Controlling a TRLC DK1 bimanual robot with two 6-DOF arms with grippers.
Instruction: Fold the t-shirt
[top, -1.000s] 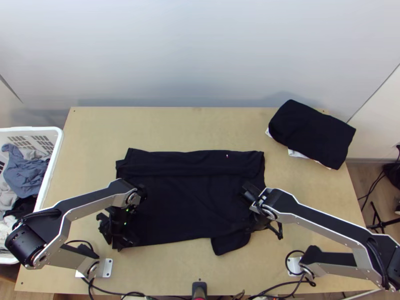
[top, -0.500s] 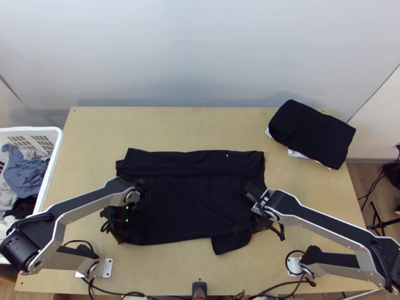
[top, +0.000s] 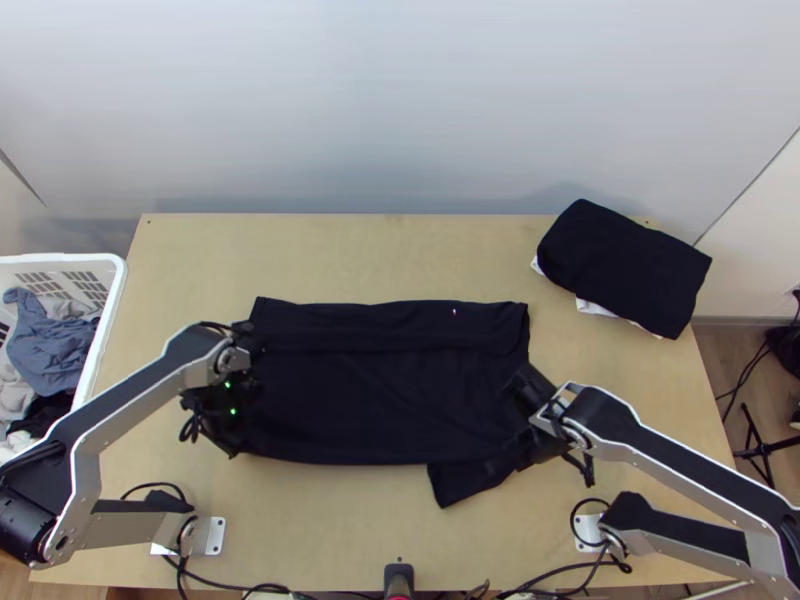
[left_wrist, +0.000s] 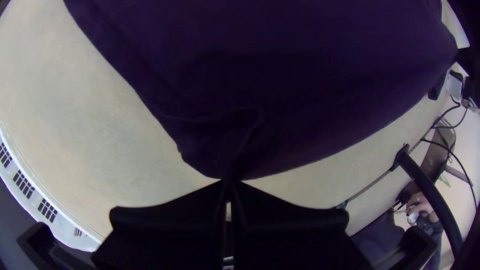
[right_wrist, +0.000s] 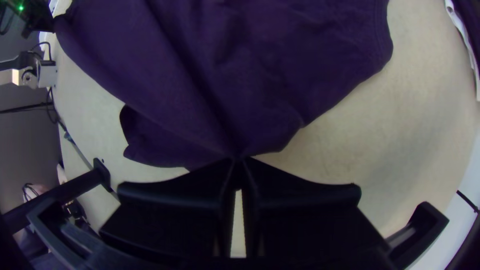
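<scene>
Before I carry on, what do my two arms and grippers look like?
The left arm and right arm have silver-grey links with black faces and black joints; black cables loop by their bases. The left gripper and right gripper have wide, flat black fingers narrowing to tips. Two green lights glow near the left one.

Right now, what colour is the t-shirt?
The t-shirt is near-black, with a tiny pale mark; best in the top view.

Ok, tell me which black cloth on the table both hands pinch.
The shirt in the middle: left hand and right hand each grip its edge. The stacked cloth at far right lies untouched.
</scene>
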